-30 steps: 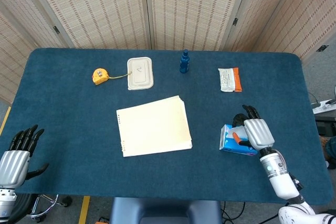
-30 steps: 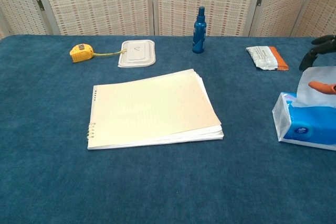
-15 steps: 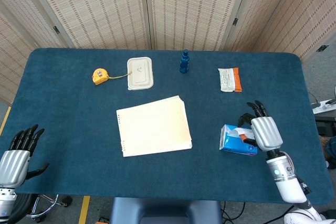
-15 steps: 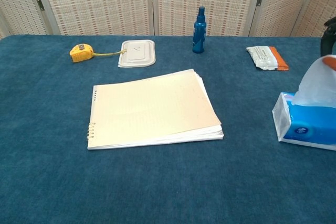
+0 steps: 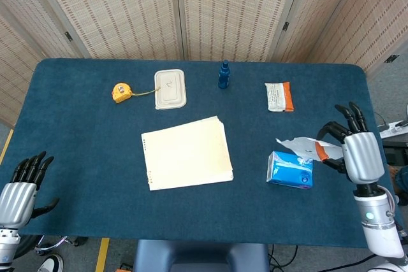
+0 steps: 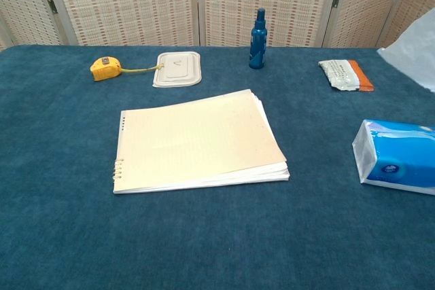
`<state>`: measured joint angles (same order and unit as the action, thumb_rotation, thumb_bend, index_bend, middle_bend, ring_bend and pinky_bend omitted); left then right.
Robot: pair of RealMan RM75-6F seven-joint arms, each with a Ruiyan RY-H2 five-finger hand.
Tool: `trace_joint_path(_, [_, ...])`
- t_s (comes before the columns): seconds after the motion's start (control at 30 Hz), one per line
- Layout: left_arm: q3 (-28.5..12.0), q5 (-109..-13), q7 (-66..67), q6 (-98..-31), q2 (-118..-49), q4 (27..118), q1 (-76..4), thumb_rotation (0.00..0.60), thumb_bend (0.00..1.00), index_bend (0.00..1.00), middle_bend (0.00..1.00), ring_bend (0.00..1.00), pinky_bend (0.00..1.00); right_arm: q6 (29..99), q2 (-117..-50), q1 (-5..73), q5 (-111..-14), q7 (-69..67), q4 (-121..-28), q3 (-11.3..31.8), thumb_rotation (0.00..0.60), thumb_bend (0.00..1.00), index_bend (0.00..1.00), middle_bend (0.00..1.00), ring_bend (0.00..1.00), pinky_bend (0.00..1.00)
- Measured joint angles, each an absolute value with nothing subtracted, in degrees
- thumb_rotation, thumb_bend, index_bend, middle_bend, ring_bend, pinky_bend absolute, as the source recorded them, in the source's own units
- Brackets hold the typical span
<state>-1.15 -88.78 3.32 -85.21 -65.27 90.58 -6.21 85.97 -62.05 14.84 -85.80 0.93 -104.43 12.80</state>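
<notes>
Now: right hand (image 5: 361,157) pinched a tissue (image 5: 298,145) at lower right, above the tissue box (image 5: 290,170).
Tissue looked light, limp, tear-prone; best held by its edge. Left hand (image 5: 18,197) lay open, holding nothing.

Blue table (image 5: 76,132) (notebook (image 5: 187,153), tissue box (image 5: 290,170))

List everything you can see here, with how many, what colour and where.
tissue: one, white, pinched by the right hand, clear of the box
tissue box: one, blue, right front
notepad: one, cream, centre
tape measure: one, yellow, back left
lid: one, white, beside the tape measure
spray bottle: one, blue, back centre
wipes packet: one, white and orange, back right
table: one, blue
right hand: grey and black, right edge
left hand: grey and black, front left, holding nothing
</notes>
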Motion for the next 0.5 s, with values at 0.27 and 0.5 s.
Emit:
trace_joint_path(0.27, [-1.03,-88.95,3.34,-85.28,-65.22,90.65,-6.18,0.600,0.26,0.00,0.00,0.00,0.11,87.00,-62.75,12.33,-87.58,1.05,-103.05,9.25,0.600,0.48,0.47,0.27,0.05,0.03])
trace_joint_path(0.5, [-1.27,-88.84,2.91,-85.76,-65.44,90.15,-6.08,0.600,0.26,0.00,0.00,0.00,0.11,83.49,-63.59,10.64,-85.91,1.05,-99.25,5.43,0.600,0.09,0.00,0.00,0.00,0.00])
